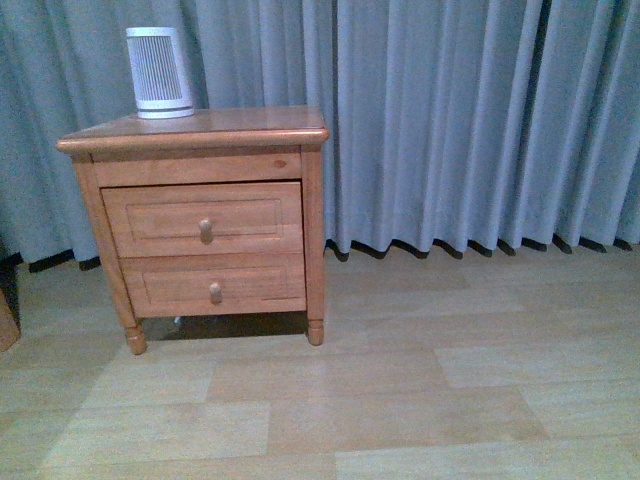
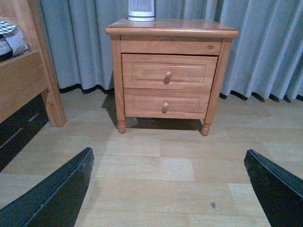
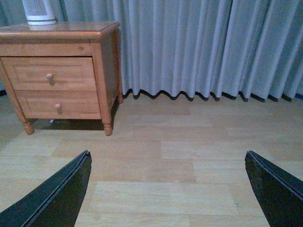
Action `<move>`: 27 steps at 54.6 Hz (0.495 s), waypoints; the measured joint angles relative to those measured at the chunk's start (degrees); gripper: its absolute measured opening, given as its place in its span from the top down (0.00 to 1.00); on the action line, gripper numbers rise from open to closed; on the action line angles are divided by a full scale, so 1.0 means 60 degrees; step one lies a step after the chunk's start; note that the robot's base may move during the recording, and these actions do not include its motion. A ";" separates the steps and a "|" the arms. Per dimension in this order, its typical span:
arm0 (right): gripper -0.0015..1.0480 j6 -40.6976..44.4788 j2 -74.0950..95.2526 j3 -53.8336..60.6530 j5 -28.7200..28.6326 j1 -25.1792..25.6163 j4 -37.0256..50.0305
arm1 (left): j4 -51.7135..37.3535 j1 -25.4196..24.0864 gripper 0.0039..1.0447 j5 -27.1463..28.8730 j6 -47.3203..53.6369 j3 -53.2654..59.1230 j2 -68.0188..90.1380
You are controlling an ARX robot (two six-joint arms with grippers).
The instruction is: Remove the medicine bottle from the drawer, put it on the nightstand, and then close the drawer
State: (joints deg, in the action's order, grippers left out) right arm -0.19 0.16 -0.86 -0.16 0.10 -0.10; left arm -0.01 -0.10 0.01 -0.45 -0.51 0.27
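Observation:
The honey-brown nightstand stands at the left against grey curtains, and shows in both wrist views. Its top drawer is shut, with a round knob on the front. The medicine bottle is hidden. My left gripper is open over bare floor, well short of the nightstand. My right gripper is open too, over the floor to the right of the nightstand. Neither arm shows in the front view.
A small white ribbed appliance stands on the nightstand top at the back left. The shorter bottom drawer is shut. A wooden bed frame stands left of the nightstand. Wood-plank floor stretches in front.

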 joint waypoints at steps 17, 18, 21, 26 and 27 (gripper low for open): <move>0.07 0.0000 0.0000 0.0000 0.0004 0.0000 0.0000 | -0.0004 0.0000 0.06 0.0000 0.0000 0.0000 0.0000; 0.07 0.0000 -0.0004 0.0000 0.0000 0.0000 0.0000 | 0.0000 0.0000 0.06 0.0000 0.0000 0.0000 0.0000; 0.07 0.0000 -0.0004 0.0000 0.0000 0.0000 0.0000 | -0.0004 0.0000 0.06 0.0000 0.0000 0.0000 0.0000; 0.07 0.0000 -0.0004 0.0000 0.0004 0.0000 0.0000 | -0.0004 0.0000 0.06 0.0000 0.0000 0.0000 0.0000; 0.07 0.0000 -0.0004 0.0000 0.0004 0.0000 0.0000 | 0.0000 0.0000 0.06 0.0000 0.0000 0.0000 0.0000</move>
State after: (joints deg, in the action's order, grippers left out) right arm -0.19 0.14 -0.86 -0.14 0.10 -0.10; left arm -0.01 -0.10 0.01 -0.45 -0.51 0.27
